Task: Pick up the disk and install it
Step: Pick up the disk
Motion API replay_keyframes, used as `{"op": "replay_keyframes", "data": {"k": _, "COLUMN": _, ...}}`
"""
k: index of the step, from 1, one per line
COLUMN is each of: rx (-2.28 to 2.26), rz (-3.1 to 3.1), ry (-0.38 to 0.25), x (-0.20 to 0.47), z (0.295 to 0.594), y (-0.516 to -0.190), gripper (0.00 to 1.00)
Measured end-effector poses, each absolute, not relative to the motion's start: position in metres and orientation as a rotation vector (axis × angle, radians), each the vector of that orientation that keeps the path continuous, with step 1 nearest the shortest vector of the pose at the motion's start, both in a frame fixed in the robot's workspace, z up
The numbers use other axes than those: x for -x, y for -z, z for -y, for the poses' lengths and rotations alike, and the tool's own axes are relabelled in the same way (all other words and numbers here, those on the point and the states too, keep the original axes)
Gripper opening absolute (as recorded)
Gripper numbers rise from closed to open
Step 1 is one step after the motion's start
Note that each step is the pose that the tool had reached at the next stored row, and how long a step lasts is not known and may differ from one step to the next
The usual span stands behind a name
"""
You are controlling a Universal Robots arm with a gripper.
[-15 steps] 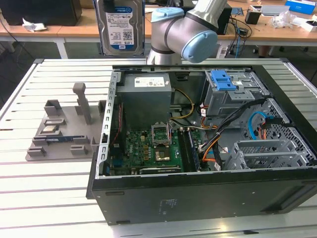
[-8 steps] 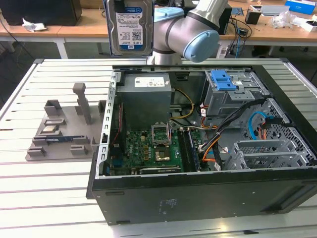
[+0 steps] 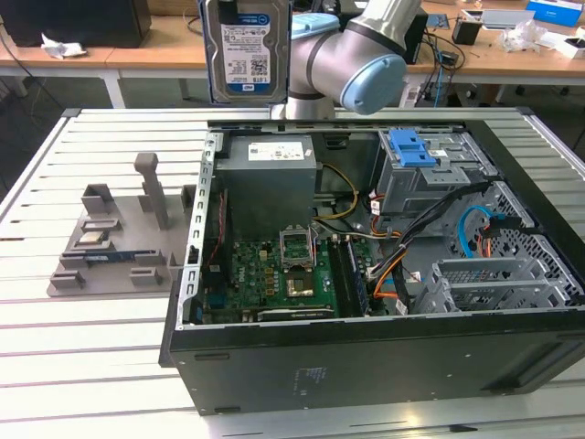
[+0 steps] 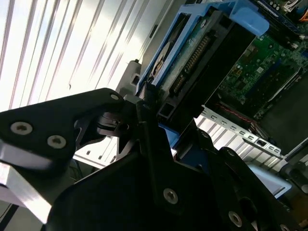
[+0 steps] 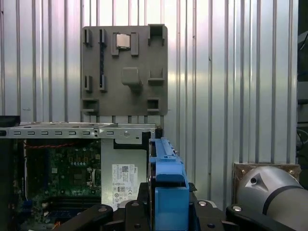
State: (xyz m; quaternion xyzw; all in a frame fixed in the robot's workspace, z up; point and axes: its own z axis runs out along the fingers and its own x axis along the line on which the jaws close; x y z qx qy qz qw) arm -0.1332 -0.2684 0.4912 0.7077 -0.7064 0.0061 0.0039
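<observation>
Arm [image 3: 322, 57] up high, grey tube links, one joint [image 3: 373, 84] with a pale blue cap facing the exterior view. Wrist [image 5: 269, 192] a grey metal cylinder just beside the gripper base. Gripper [image 4: 156, 113] black, clamped on the disk [image 3: 247, 46]. Fingers [image 4: 149, 125] press against its broad flat faces. Disk carried on edge, upright, label side toward the exterior view. In the first wrist view, gripper body sits either side of the blue rail.
</observation>
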Motion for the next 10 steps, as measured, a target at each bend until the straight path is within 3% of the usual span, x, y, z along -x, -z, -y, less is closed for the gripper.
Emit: {"op": "replay_keyframes", "data": {"k": 10, "rx": -2.218, "rz": 2.214, "ry": -0.019, "x": 0.130, "z": 0.288, "y": -0.491, "gripper": 0.36}}
